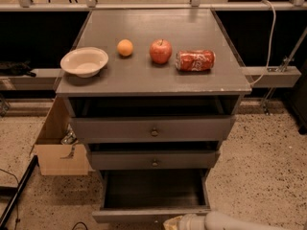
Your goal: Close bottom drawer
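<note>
1. Bottom drawer [152, 195] is the lowest of three in the grey cabinet [232, 105]. It stands pulled well out toward the camera, its dark inside in full view. Its plain flat front panel runs left to right close to the lower edge of the view.
2. The gripper [173, 222] shows at the very bottom edge, just in front of that panel and a little right of its middle. Its pale arm [225, 222] runs off to the right. It is nearly shut, but I cannot tell whether it touches the panel.
3. The drawer lies beyond the gripper, toward the cabinet. Since the panel's long axis runs crosswise and the drawer slides front to back, the push should go straight away from the camera.
4. Because the gripper sits right of centre, an uneven push could skew the drawer on its runners. A contact nearer the middle looks safer.
5. Judging by how far the drawer is out, the closing has yet to start.
6. Above it, the middle drawer [154, 161] and the top drawer [153, 128] each carry a small round knob and stand slightly out.
7. On the counter [144, 80] a pale bowl [84, 61], an orange [125, 47], an apple [160, 51] and a dented red can [195, 60] lying on its side form a row, each apart from the next.
8. A cardboard box [57, 152] stands on the speckled floor [259, 176] just beside the cabinet's left side.
</note>
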Robot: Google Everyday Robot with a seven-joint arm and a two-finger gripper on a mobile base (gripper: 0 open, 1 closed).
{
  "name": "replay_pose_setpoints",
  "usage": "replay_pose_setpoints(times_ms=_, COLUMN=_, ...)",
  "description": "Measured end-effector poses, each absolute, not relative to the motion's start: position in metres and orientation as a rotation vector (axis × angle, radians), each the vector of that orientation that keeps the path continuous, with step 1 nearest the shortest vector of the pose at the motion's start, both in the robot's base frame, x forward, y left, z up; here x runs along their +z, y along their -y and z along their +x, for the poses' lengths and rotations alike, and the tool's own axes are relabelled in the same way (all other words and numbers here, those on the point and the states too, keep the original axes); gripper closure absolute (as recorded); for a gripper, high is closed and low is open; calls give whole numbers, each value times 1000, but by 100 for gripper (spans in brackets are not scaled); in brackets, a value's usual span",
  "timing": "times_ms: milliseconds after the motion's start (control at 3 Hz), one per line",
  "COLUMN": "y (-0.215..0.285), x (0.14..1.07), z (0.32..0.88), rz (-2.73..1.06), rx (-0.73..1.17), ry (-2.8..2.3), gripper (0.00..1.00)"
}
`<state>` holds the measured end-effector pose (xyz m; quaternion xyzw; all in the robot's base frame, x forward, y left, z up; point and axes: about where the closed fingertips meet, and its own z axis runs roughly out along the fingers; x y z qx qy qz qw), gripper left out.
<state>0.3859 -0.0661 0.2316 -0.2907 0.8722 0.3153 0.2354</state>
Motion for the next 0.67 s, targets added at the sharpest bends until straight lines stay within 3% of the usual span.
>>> replay_pose_setpoints(times_ms=333, y=63, x=217, z=396, rz=-827, rx=796, ry=-2431, gripper=100)
replay_pose_setpoints(times_ms=667, y=69, x=204, z=407, rz=-867, rx=684, ry=-2459, gripper=100)
